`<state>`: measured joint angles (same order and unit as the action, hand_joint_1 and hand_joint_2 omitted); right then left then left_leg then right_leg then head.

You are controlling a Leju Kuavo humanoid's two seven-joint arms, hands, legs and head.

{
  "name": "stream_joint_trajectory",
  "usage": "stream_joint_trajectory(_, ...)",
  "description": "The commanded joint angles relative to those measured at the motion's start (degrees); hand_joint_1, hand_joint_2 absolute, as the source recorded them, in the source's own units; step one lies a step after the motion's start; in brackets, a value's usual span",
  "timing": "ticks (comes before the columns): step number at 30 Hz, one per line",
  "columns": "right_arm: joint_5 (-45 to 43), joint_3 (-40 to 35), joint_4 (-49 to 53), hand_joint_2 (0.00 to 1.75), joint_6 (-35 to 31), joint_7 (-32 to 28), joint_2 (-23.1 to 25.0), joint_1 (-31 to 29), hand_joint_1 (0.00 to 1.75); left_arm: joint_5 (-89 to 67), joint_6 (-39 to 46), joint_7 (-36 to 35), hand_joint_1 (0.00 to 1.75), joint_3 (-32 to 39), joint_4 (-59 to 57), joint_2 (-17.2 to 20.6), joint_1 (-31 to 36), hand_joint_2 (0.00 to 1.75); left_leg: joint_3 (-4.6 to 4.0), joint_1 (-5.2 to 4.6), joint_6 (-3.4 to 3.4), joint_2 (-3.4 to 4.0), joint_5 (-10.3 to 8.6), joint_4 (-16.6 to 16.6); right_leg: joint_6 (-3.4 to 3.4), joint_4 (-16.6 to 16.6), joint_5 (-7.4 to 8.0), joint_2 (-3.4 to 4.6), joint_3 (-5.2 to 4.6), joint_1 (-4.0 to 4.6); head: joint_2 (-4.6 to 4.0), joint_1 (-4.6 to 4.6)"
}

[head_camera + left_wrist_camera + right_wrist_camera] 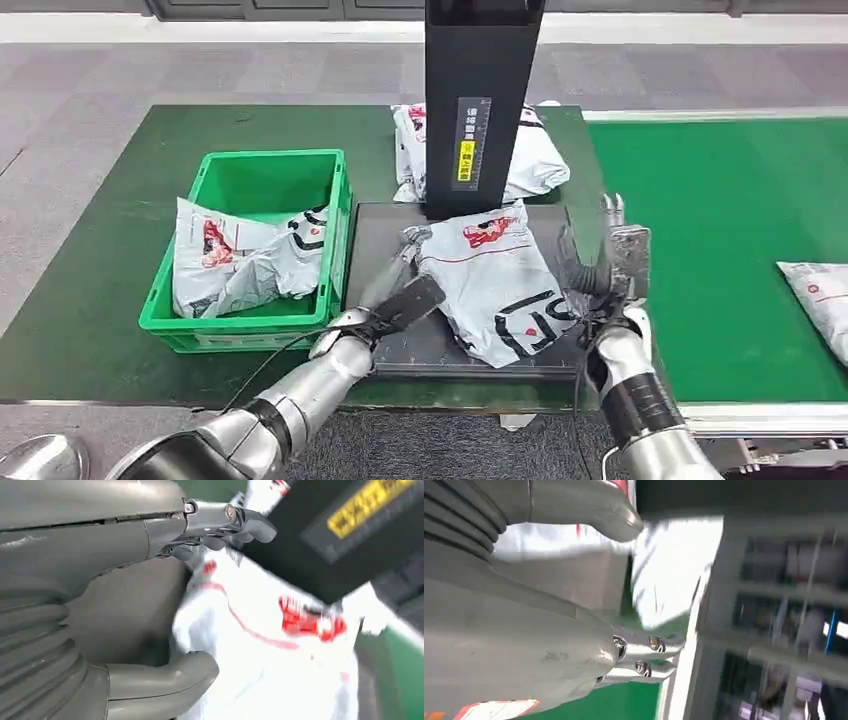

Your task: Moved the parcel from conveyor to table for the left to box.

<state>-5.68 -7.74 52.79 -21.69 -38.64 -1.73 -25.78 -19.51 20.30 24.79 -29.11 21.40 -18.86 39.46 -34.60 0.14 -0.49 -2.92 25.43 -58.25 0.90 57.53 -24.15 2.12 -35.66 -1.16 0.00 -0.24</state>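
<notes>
While a black upright post (480, 100) rises from the rear of the dark scale platform (385, 225), the white parcel (495, 280) lies flat on that platform in front of it. The left hand (400, 295) reaches in at the parcel's left edge with fingers spread, gripping nothing; the right hand (605, 265) stands open just beside its right edge. Four white parcels show: this one, one behind the post (535, 160), one in the green crate (265, 190), one on the green conveyor (720, 230).
</notes>
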Motion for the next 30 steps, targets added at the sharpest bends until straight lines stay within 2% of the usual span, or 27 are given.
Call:
stream_joint_trajectory(1, -0.10, 7.37, -8.35, 1.75, -2.83, -1.34, -0.85, -4.67, 0.00, -6.28, 2.26, -3.93, 0.00, -11.49, -4.78, -1.03, 1.53, 1.75, 0.21, -0.01, -0.01, 0.22, 0.07, 0.07, -0.07, -0.08, -0.07, -0.20, 0.21, 0.06, 0.00, 0.00)
stream_joint_trajectory(3, -0.10, 7.37, -8.35, 1.75, -2.83, -1.34, -0.85, -4.67, 0.00, -6.28, 2.26, -3.93, 0.00, -11.49, -4.78, -1.03, 1.53, 1.75, 0.11, 0.01, -0.01, 0.16, 0.05, 0.03, -0.05, -0.05, -0.04, -0.11, 0.10, 0.05, 0.00, 0.00)
stream_joint_trajectory(5, -0.74, 7.73, -8.25, 1.75, -2.99, -1.30, -0.59, -4.70, 0.00, -10.70, 2.47, -5.89, 0.00, -15.08, -5.34, -1.07, 1.88, 1.75, 0.16, -0.01, -0.02, 0.24, 0.07, 0.06, -0.06, -0.06, -0.04, -0.09, 0.12, 0.05, 0.00, 0.00)
stream_joint_trajectory(7, -1.30, 7.71, -9.20, 1.75, -1.93, -0.88, -0.76, -5.99, 0.00, -18.93, -1.54, -10.36, 0.00, -23.10, -4.69, -1.14, 1.68, 1.75, 0.17, -0.01, -0.02, 0.25, 0.06, 0.06, -0.07, -0.05, -0.04, -0.13, 0.12, 0.06, 0.00, 0.00)
stream_joint_trajectory(8, -1.42, 7.66, -9.87, 1.75, -1.25, -0.38, -0.70, -6.60, 0.00, -22.72, -4.47, -12.06, 0.63, -27.79, -4.20, -1.14, 1.79, 1.75, 0.07, 0.00, 0.01, 0.18, 0.06, 0.02, -0.04, -0.02, -0.04, -0.08, 0.03, 0.05, -0.02, 0.00)
stream_joint_trajectory(9, -1.42, 7.68, -10.12, 1.75, -1.11, -0.15, -0.59, -6.85, 0.00, -23.14, -5.38, -12.48, 1.54, -28.81, -3.45, -1.14, 1.47, 1.75, 0.13, 0.00, 0.02, 0.26, 0.08, 0.03, -0.06, -0.04, -0.05, -0.13, 0.10, 0.07, -0.02, 0.00)
stream_joint_trajectory(10, -0.85, 7.71, -10.37, 1.75, -1.66, 0.15, -0.32, -7.00, 0.00, -24.43, -8.37, -13.10, 1.75, -32.28, -1.80, -1.14, 0.99, 1.75, 0.06, -0.03, 0.03, 0.20, 0.07, 0.00, -0.04, 0.00, -0.04, -0.09, 0.01, 0.03, -0.02, 0.00)
stream_joint_trajectory(13, 0.24, 7.67, -9.01, 1.75, -2.03, 0.60, -0.11, -5.27, 0.00, -22.89, -8.92, -13.64, 1.75, -34.34, -0.18, -1.14, 0.43, 1.75, 0.13, 0.00, 0.03, 0.27, 0.09, 0.03, -0.04, -0.07, -0.03, -0.09, 0.13, 0.07, -0.02, 0.00)
stream_joint_trajectory(23, 0.36, 7.86, -8.15, 1.75, -1.92, 0.73, -0.17, -4.63, 0.00, -22.36, -8.86, -13.21, 1.75, -34.43, -0.80, -1.14, 0.94, 1.75, 0.29, -0.01, 0.00, 0.36, 0.10, 0.13, -0.10, -0.11, -0.03, -0.05, 0.23, 0.06, -0.02, 0.00)
stream_joint_trajectory(25, 0.36, 7.86, -8.15, 1.75, -1.92, 0.73, -0.17, -4.63, 0.00, -22.36, -8.86, -13.21, 1.75, -34.43, -0.80, -1.14, 0.94, 1.75, 0.16, -0.01, 0.01, 0.18, 0.06, 0.08, -0.05, -0.06, -0.03, -0.06, 0.12, 0.03, 0.00, 0.00)
stream_joint_trajectory(30, 2.75, 9.03, -5.18, 1.75, -1.63, 3.02, 0.08, -2.34, 0.00, -17.22, 0.89, -11.99, 1.75, -32.59, -1.84, -1.14, 2.05, 1.75, 0.29, 0.00, 0.01, 0.29, 0.08, 0.13, -0.08, -0.13, -0.03, -0.13, 0.25, 0.08, -0.02, 0.00)
